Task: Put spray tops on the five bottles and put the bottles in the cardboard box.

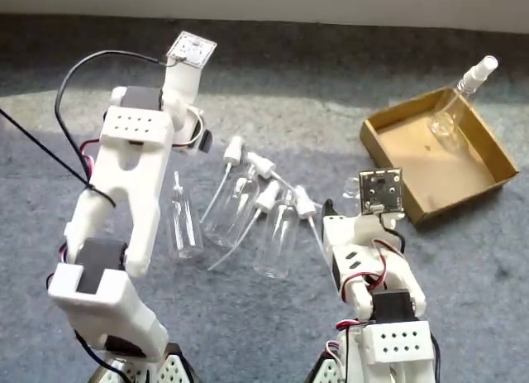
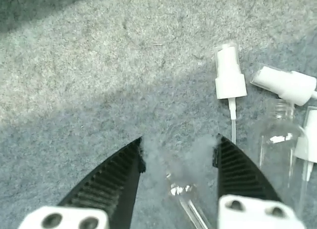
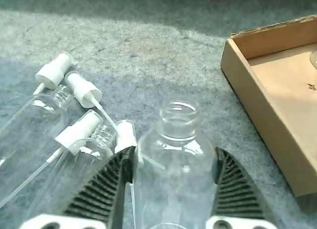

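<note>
Right up at the lens, the right end effector (image 3: pixel 173 152) has its ribbed black fingers (image 3: pixel 106 189) pressed on either side of an open-necked bottle (image 3: pixel 178 122). It is clear plastic with no top on it, and its mouth points away from the wrist. From the high view, that held bottle sits near the cardboard box (image 1: pixel 388 155), just short of its near wall.

Over to the other arm: the left end effector (image 2: pixel 178 142) is spread wide, gripping nothing. A lone bottle (image 2: pixel 181 189) lies on the grey table (image 2: pixel 99 66) in the gap between the fingers. Neither finger touches it.

Between the two arms is the pile. Two more bare bottles (image 1: pixel 277 234) lie side by side, necks pointing away from the arm bases, with the lone bottle a little apart towards the left arm. Four white spray tops (image 1: pixel 233 150) are scattered around the necks, their thin dip tubes trailing across the table, and none is seated on a bottle. In the left wrist view, one top (image 2: pixel 230 78) lies just beyond the open fingers, its tube running back towards them.

In the box there is a capped bottle (image 1: pixel 450 118) lying on the cardboard floor. Its white sprayer (image 1: pixel 479 73) pokes out over the far rim.
</note>
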### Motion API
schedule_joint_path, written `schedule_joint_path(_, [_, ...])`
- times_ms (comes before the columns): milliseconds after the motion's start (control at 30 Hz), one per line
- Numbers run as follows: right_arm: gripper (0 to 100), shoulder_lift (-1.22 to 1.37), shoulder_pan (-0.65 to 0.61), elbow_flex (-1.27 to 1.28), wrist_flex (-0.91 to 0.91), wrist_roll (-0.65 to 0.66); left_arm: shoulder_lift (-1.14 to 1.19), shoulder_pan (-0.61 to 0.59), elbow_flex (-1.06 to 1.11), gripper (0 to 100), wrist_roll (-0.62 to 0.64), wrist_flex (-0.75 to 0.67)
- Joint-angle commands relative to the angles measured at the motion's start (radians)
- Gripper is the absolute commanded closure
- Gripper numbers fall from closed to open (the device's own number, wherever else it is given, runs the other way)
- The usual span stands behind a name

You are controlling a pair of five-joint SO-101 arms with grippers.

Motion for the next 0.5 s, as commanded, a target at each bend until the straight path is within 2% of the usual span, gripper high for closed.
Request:
schedule_joint_path(0, [85.6, -0.012, 0.015, -0.008, -0.024, -0.005, 0.131, 0.067, -0.196, 77, -0.002, 0.006])
schedule_joint_path(200, [85.6, -0.012, 0.015, -0.007, -0.024, -0.005, 0.331, 0.127, -0.386, 77, -0.002, 0.002])
schedule_joint_path(467, [85.6, -0.012, 0.015, -0.007, -0.024, -0.005, 0.607, 0.117, -0.598, 77, -0.002, 0.006])
